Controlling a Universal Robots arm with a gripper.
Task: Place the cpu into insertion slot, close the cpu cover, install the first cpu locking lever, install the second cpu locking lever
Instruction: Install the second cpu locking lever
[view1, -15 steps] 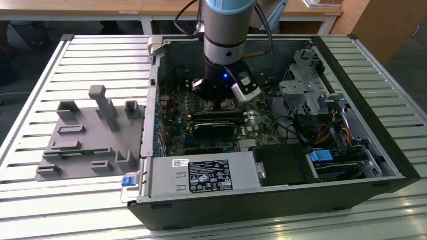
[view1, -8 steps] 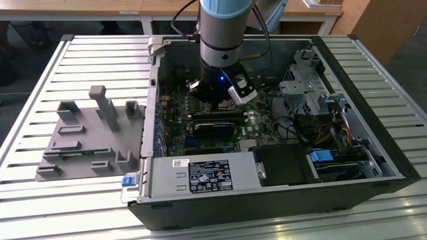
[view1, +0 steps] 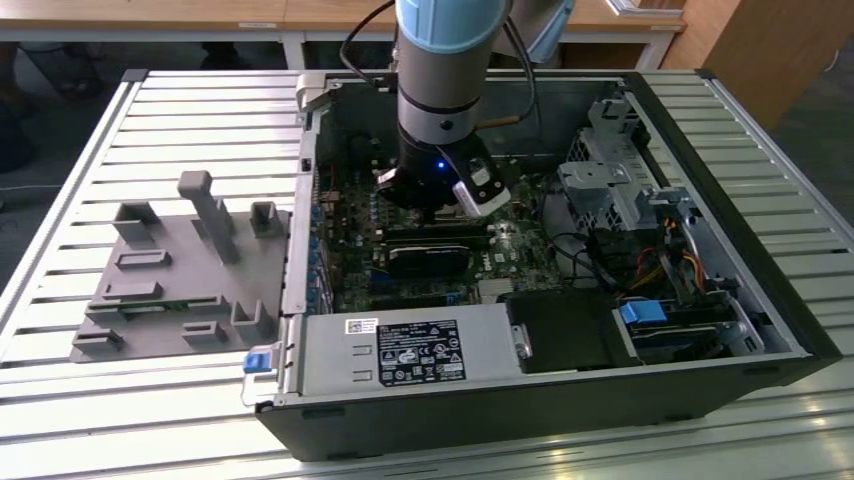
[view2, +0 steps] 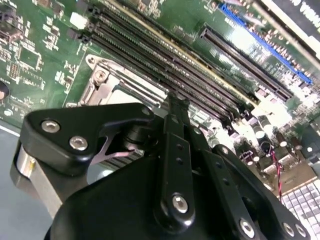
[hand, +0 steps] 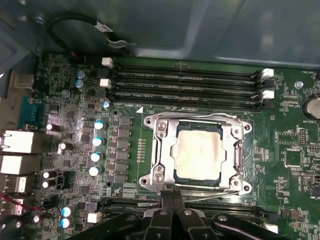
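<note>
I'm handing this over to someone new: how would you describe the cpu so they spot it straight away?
Look inside the open computer case at the green motherboard, just below the long black memory slots in the first wrist view. There a silvery cpu cover frames a square window. The cpu is the flat pale beige square in that window, the only plain, unprinted metal face around.

Slatted table (view1: 80, 150) carries computer case (view1: 534, 400), grey fixture (view1: 174, 280).
</note>
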